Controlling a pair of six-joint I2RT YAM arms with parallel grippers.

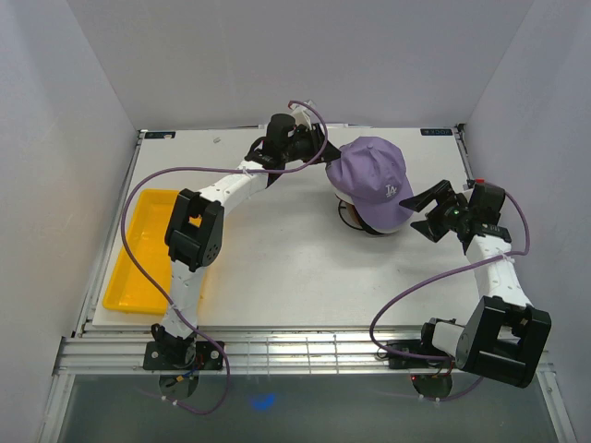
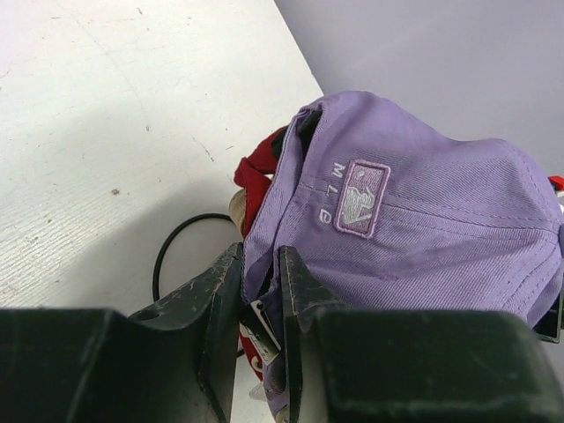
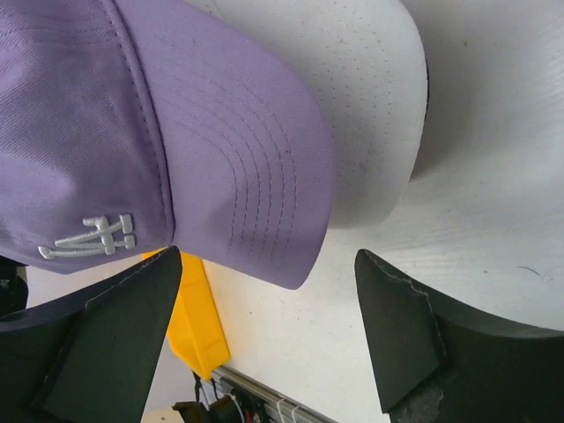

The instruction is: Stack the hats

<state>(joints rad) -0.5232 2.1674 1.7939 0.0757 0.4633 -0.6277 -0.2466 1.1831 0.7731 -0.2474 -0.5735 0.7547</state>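
The lavender hat (image 1: 374, 180) with a white LA sits on top of a pile of hats at the table's back right. In the left wrist view the lavender hat (image 2: 423, 211) shows its back, with the red hat (image 2: 256, 181) under it. My left gripper (image 2: 262, 291) is shut on the lavender hat's rear edge and strap. In the right wrist view the lavender brim (image 3: 256, 159) lies over the white hat's brim (image 3: 370, 106). My right gripper (image 3: 269, 291) is open, just right of the brims (image 1: 423, 210), touching nothing. The black hat is hidden.
A yellow bin (image 1: 138, 251) lies at the table's left edge; it also shows in the right wrist view (image 3: 196, 322). A black wire loop (image 2: 167, 256) of the stand lies under the hats. White walls close in the back and sides.
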